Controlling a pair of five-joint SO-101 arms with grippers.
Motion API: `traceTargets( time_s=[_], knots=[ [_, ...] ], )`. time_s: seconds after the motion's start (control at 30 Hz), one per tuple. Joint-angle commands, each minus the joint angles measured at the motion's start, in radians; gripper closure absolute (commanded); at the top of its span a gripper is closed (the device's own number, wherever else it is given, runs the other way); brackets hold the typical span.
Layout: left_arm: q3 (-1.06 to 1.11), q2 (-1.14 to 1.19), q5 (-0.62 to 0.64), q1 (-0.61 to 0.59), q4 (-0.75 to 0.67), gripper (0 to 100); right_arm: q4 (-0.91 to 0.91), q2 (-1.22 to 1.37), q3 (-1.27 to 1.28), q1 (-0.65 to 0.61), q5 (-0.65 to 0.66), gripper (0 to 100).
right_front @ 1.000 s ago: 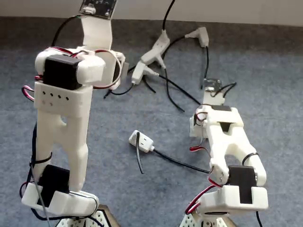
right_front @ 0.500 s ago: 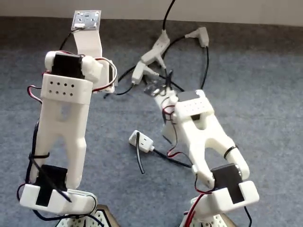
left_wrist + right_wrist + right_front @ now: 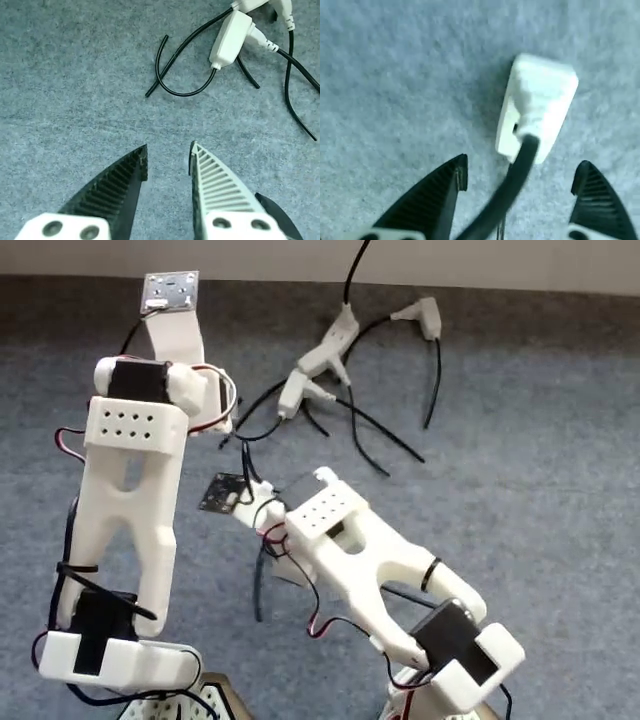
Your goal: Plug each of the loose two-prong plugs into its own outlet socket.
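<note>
Plugs look seated — white plugs point(image 3: 338, 335) in sockets upper centre; right gripper point(image 3: 521, 165) spread astride corded connector point(image 3: 537, 100), left gripper point(image 3: 168, 150) spread, empty — mating done on those plugs.

The left arm point(image 3: 130, 500) and the right arm point(image 3: 370, 560) are white moulded shells with black servo blocks point(image 3: 135, 380) at the joints. Rows of small round holes mark the broad links, and thin red, white and black wires point(image 3: 222, 400) loop outside. A grey screwed plate point(image 3: 170, 290) shows at the upper left. The left gripper point(image 3: 168, 150) pairs a black ribbed finger point(image 3: 117, 185) with a white ribbed finger point(image 3: 215, 185); on the right gripper point(image 3: 522, 165) both seem black.
</note>
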Motion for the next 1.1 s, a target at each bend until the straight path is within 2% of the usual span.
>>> traceTargets(
  time_s=[0.0,0.1,0.47,0.6,0.77,0.9,1.07],
  knots=[
    [-0.008,-0.019,0.006,-0.016,-0.017,84,-0.154,-0.007,-0.002,-0.035,-0.074,66.2],
    [-0.007,-0.019,0.006,-0.015,-0.017,84,-0.211,0.007,0.001,-0.019,-0.072,66.3],
    [0.001,-0.018,0.006,-0.015,-0.017,84,-0.236,0.269,-0.099,0.096,-0.074,66.6],
    [0.001,-0.015,0.006,-0.013,-0.017,84,-0.232,0.249,-0.127,0.124,-0.075,75.6],
    [0.001,-0.01,0.006,-0.012,-0.017,84,-0.111,0.2,-0.206,0.136,-0.072,87.4],
    [0.002,-0.008,0.006,-0.01,-0.017,84,-0.002,0.148,-0.311,0.182,-0.072,87.9],
    [0.002,-0.008,0.006,-0.01,-0.017,84,0.084,0.094,-0.441,0.306,-0.069,87.9]
  ],
)
